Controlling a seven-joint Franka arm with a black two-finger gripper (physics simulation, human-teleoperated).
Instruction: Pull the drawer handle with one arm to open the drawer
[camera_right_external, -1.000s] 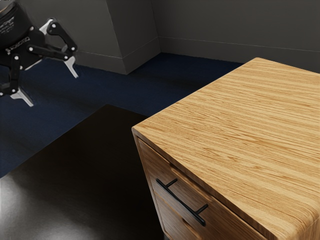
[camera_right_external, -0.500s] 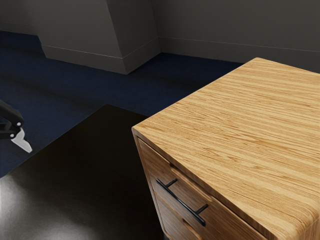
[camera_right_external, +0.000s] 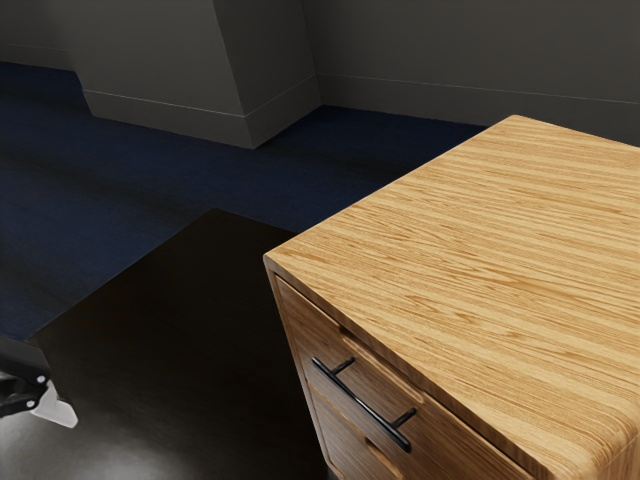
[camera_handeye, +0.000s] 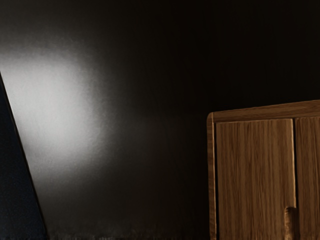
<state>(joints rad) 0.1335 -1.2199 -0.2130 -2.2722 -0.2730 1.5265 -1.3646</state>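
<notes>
Nearest lies a dark, glossy floor (camera_right_external: 180, 380) with a pale glare on it. Low at the exterior view's left edge, just above that floor, the gripper (camera_right_external: 38, 393) pokes in; I cannot tell whether it is open or closed. Well apart from it, toward the exterior view's right, stands a wooden cabinet (camera_right_external: 480, 260) with a striped top. The black handle (camera_right_external: 362, 403) runs as a bar across the top drawer (camera_right_external: 306, 332), just under the cabinet's front lip. Dark floor lies between it and the gripper. Beyond spreads blue carpet (camera_right_external: 120, 190), then a grey wall (camera_right_external: 430, 45) with a skirting board (camera_right_external: 440, 95). In the wrist view the cabinet's front (camera_handeye: 255, 175) shows across dark floor.
</notes>
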